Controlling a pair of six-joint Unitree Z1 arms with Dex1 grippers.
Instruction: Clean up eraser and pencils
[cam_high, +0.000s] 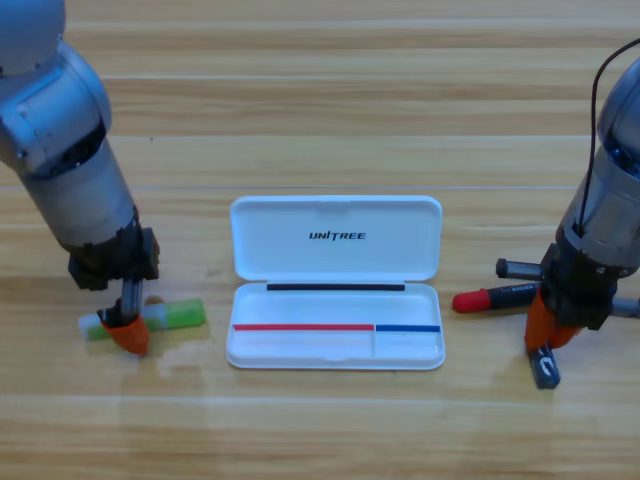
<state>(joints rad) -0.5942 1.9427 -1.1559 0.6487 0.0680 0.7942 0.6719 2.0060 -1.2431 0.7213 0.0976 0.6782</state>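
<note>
Left gripper (128, 335) down at the desk (330, 120), orange tip set on the green-and-white tube (150, 320); tube lies flat, crosswise under the tip, its white end sticking out on one side of the gripper and its green length on the other. Whether the left jaws are apart or clamped on the tube: cannot tell. Right gripper (550, 335) also down at the desk, orange jaws at the eraser (546, 366), which sticks out just below the tip; grip there cannot be told either. Red-and-black pen (493, 297) lies flat just beside the right gripper, toward the middle of the desk, red end pointing away from it. White case (335, 345) lies open between the two grippers, lid folded back, well apart from both.
</note>
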